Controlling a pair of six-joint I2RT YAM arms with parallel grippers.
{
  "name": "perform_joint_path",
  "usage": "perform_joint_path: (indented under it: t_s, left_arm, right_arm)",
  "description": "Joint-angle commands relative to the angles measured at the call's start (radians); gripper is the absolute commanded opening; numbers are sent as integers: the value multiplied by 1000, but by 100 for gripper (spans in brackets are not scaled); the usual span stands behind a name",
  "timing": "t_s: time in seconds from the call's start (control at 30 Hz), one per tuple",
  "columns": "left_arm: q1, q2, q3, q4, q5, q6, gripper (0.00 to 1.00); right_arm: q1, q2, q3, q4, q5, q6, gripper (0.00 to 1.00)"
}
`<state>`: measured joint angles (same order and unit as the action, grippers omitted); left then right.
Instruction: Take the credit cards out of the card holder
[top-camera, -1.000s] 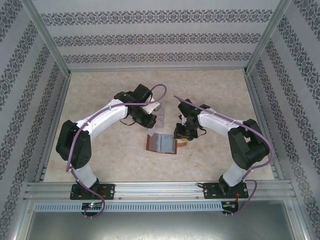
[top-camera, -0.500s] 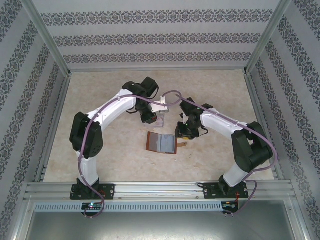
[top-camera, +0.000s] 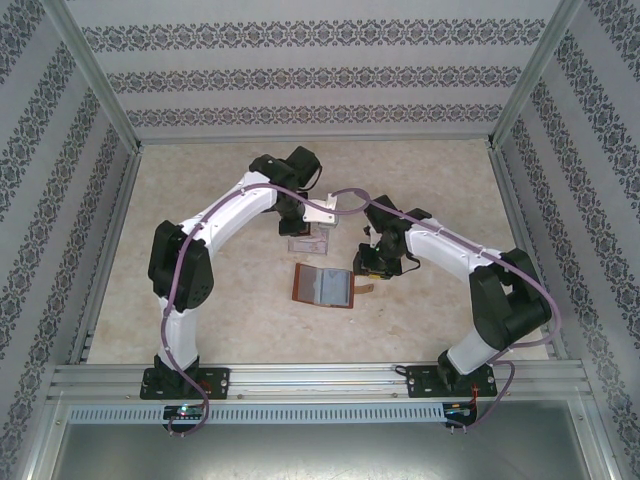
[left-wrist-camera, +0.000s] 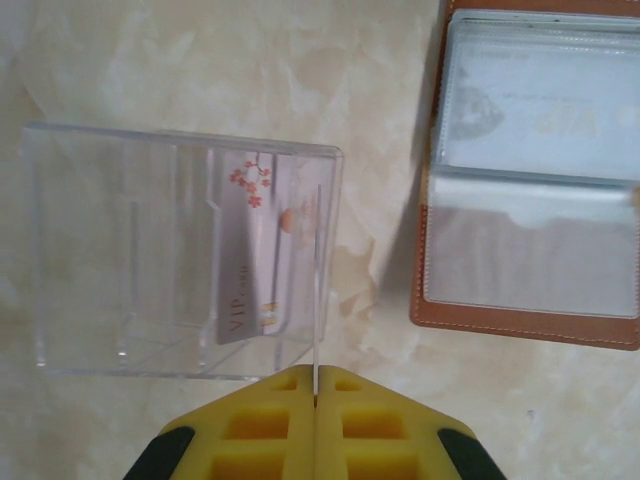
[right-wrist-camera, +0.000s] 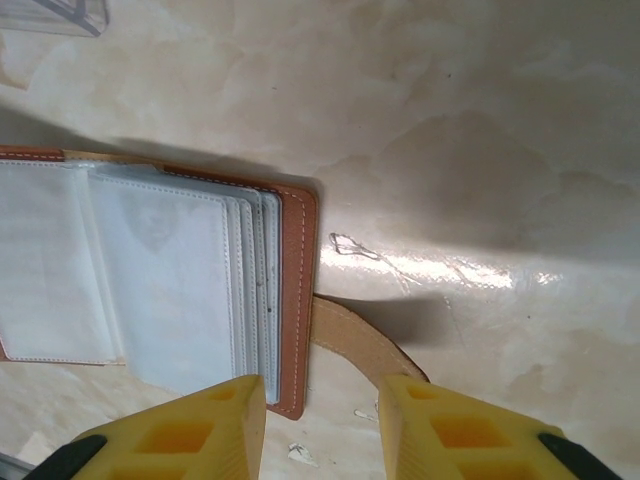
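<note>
Left wrist: my left gripper (left-wrist-camera: 316, 385) pinches a thin pale plastic credit card (left-wrist-camera: 316, 280) edge-on. It looks light, stiff and slippery, best gripped at its short edge. My right gripper (right-wrist-camera: 320, 390) stands spread.

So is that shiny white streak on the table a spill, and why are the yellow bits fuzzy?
Right wrist view: likely light glare on the glossy table, beside a soft shadow; the right gripper is too near the lens to look sharp. Left wrist view: the left gripper blurs likewise.

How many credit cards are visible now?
3 credit cards: one in the clear rack, one edge-on between the left fingers, one in the card holder; others may be hidden.
</note>
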<state>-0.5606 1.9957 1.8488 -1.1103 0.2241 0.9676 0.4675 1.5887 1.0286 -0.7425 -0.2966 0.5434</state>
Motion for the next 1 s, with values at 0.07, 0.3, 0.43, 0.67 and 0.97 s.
perform_joint_path:
  t_s: [0.07, 0.3, 0.43, 0.67, 0.97]
  left_arm:
    - [11, 65, 94, -79, -28, 96, 0]
    - [21, 141, 194, -140, -36, 115, 0]
    - [22, 175, 235, -163, -21, 120, 0]
    - [27, 226, 270, -192, -14, 125, 0]
    - [28, 274, 288, -194, -19, 120, 0]
  right_arm:
    - [-16, -33, -12, -27, 28, 7, 35]
    - [-31, -35, -15, -27, 32, 10, 35]
    - [-38, -25, -11, -28, 30, 7, 36]
    - [-53, -18, -16, -24, 25, 0, 36]
    - [-62, -4, -25, -11, 17, -2, 36]
